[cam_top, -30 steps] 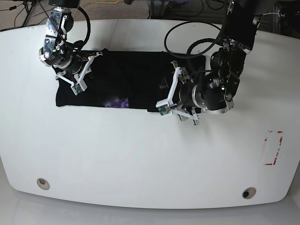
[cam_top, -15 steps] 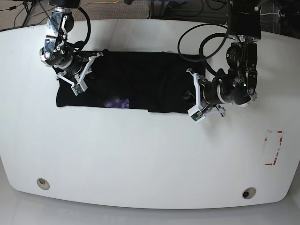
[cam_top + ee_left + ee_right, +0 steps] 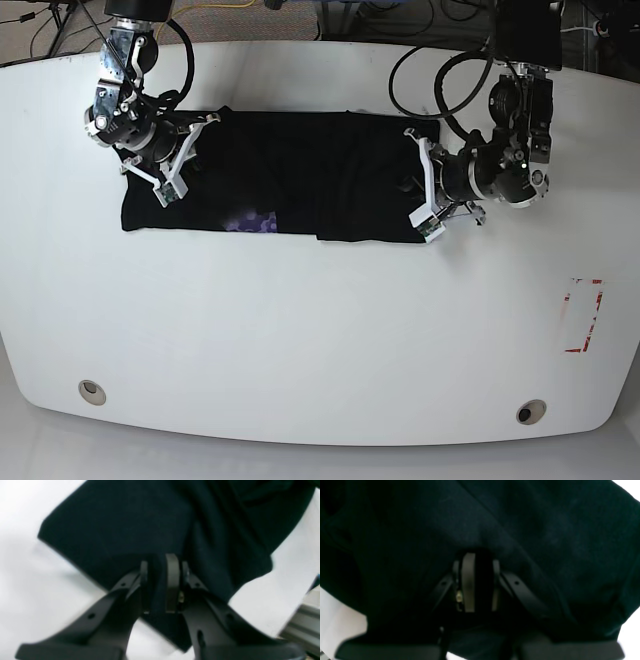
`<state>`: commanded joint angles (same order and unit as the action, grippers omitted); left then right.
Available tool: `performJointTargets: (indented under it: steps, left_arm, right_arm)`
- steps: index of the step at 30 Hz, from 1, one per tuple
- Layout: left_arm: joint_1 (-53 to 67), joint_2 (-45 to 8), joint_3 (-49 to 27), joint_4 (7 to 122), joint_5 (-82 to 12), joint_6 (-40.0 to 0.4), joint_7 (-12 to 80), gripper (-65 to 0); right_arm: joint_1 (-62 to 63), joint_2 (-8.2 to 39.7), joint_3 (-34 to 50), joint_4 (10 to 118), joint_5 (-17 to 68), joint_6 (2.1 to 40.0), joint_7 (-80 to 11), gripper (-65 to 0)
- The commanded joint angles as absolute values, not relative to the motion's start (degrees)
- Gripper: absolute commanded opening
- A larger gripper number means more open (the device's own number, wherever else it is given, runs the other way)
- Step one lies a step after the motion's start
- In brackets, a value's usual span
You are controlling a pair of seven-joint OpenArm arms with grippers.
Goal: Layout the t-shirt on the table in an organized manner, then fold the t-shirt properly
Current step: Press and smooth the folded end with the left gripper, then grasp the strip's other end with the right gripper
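The black t-shirt (image 3: 300, 175) lies as a long flat strip across the far half of the white table (image 3: 300, 330), and a bit of its purple patch (image 3: 250, 220) shows at the near edge. My left gripper (image 3: 424, 193) is at the strip's right end. In the left wrist view this gripper (image 3: 157, 585) is shut on a fold of the black cloth (image 3: 120, 525). My right gripper (image 3: 165, 165) is at the strip's left end. In the right wrist view it (image 3: 481, 585) is shut with dark cloth (image 3: 545, 530) between its fingers. The face graphic and text are hidden.
A red-marked patch (image 3: 583, 315) lies at the table's right. Two round grey holes (image 3: 92, 391) (image 3: 531, 411) sit near the front edge. Black cables (image 3: 440, 85) loop above the left arm at the back.
My left gripper has moved to the right, while the t-shirt's right end has hardly moved and the strip is about as long as before. The right gripper has stayed at the left end.
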<state>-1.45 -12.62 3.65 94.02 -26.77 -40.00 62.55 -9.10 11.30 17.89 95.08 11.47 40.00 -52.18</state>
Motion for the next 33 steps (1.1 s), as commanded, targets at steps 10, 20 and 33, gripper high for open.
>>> performJointTargets:
  steps: [10, 20, 33]
  left_arm:
    - [-1.63, -12.53, 3.91, 84.53, -24.22, -40.00, 60.88, -58.3]
    - [-2.68, -12.35, 3.91, 83.21, -24.13, -40.00, 60.88, -58.3]
    - [-6.02, -12.70, 3.74, 76.97, -24.04, -40.00, 57.54, -58.2]
  right_arm:
    - [-7.52, 9.54, 18.95, 102.99, 11.56, 40.00, -54.55, -53.3]
    - [-0.40, 5.14, 32.66, 111.78, 14.55, 40.00, -68.53, -14.9]
    - [7.34, 12.97, 50.68, 91.82, 30.20, 40.00, -76.70, -10.9]
